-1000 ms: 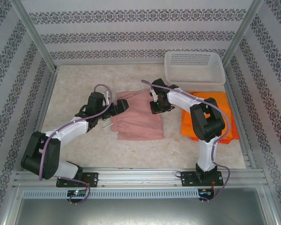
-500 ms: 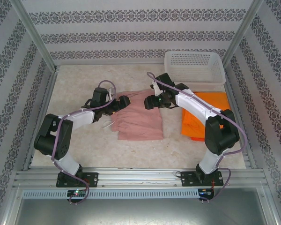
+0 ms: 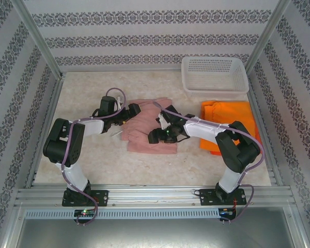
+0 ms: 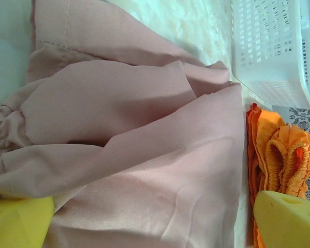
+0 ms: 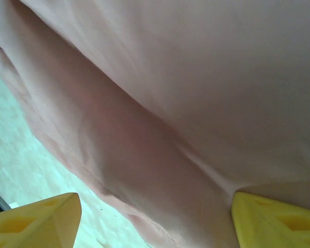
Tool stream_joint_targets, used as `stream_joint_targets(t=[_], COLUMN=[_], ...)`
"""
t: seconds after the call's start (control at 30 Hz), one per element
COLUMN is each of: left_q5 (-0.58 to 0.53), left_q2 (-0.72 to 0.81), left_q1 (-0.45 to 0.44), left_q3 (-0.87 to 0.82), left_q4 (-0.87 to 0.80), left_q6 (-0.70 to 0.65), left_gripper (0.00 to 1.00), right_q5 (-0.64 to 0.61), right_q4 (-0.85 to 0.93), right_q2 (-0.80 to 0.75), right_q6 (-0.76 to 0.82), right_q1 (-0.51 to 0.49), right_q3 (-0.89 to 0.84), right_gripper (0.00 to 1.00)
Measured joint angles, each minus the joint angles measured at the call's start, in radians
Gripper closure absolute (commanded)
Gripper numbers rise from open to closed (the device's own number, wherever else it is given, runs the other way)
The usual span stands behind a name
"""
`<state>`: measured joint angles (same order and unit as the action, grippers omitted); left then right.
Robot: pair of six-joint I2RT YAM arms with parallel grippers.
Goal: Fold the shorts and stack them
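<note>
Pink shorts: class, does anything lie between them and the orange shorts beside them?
Nothing rests on the bare table strip between the pink shorts and the orange shorts. The right arm reaches across above it, its tool over the pink cloth. The white basket stands farther back, off that line.

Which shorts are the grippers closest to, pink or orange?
The pink shorts, mid-table, under the left gripper and right gripper; the orange shorts lie apart on the right.

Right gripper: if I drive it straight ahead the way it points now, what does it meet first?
The pink shorts. In the wrist view the right gripper is open, and that cloth lies directly ahead across the gap between its fingers. It looks close, though depth is hard to judge here.
</note>
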<state>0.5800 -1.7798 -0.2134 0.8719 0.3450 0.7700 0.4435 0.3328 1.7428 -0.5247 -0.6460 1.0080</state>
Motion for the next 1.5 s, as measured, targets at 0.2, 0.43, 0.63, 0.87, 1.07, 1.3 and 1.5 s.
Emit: stream_joint_targets(t=[0.2, 0.43, 0.63, 0.87, 1.07, 1.3, 1.5], left_q5=[0.013, 0.023, 0.026, 0.026, 0.026, 0.022, 0.018], left_q2=[-0.007, -0.009, 0.043, 0.254, 0.293, 0.223, 0.203], left_q1=[0.008, 0.016, 0.027, 0.025, -0.021, -0.055, -0.061], left_q3=[0.0, 0.0, -0.018, -0.029, -0.057, -0.185, -0.23], left_q4=[0.004, 0.006, -0.013, -0.093, -0.098, -0.082, 0.002], left_q6=[-0.007, -0.011, -0.012, -0.011, -0.006, 0.023, 0.024], left_gripper=[0.0, 0.0, 0.0, 0.0, 0.0, 0.0, 0.0], right_q5=[0.004, 0.019, 0.035, -0.037, -0.034, 0.022, 0.08], right_q4=[-0.098, -0.108, -0.066, -0.033, -0.029, -0.029, -0.045], right_q2=[-0.024, -0.105, -0.211, -0.277, -0.22, -0.076, 0.016], right_q6=[-0.049, -0.052, -0.032, 0.044, 0.085, 0.087, 0.083], right_q1=[-0.035, -0.085, -0.066, 0.101, 0.262, 0.356, 0.358], right_q3=[-0.082, -0.145, -0.146, -0.067, -0.013, 0.005, 0.033], right_gripper=[0.23, 0.21, 0.21, 0.16, 0.17, 0.18, 0.19])
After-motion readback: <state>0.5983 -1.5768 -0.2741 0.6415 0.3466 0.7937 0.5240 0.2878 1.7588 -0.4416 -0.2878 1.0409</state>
